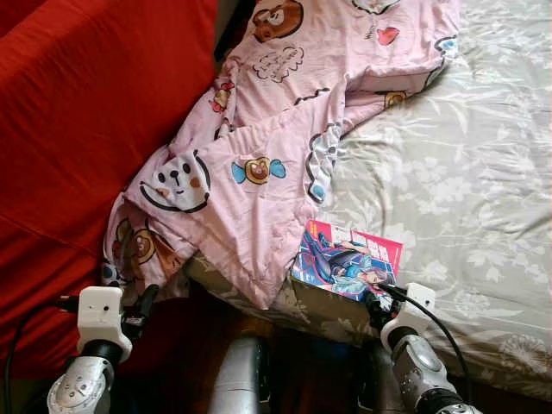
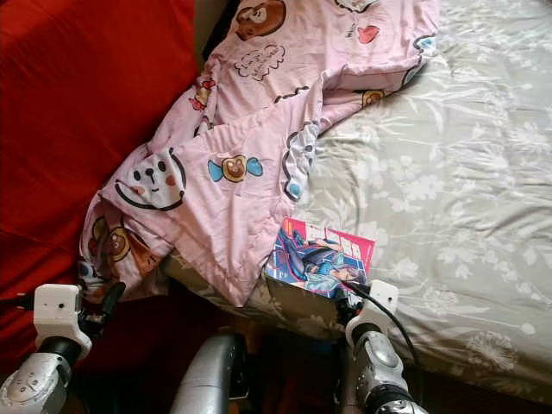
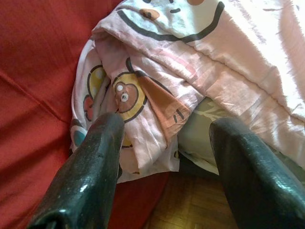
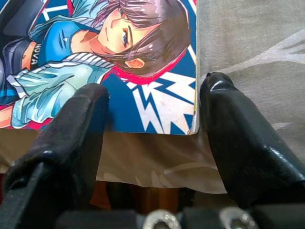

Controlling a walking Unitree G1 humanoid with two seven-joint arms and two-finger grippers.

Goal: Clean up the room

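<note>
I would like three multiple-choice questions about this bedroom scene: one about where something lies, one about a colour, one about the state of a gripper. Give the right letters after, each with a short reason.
1. Where does the comic book lie?
A. On the red fabric
B. At the edge of the bed, beside the blanket
C. On the wooden floor

2. What is the main colour of the blanket?
A. Pink
B. Green
C. Black

3. How does the right gripper stand?
A. Shut on the blanket
B. Open, holding nothing, its fingers either side of the book's corner
C. Shut on the book

Answers:
1 B: the book rests on the flowered grey sheet at the mattress edge, next to the blanket's hem.
2 A: it is pink with cartoon bears.
3 B: the right wrist view shows a gap between the fingers, with the corner in it, ungripped.
</note>
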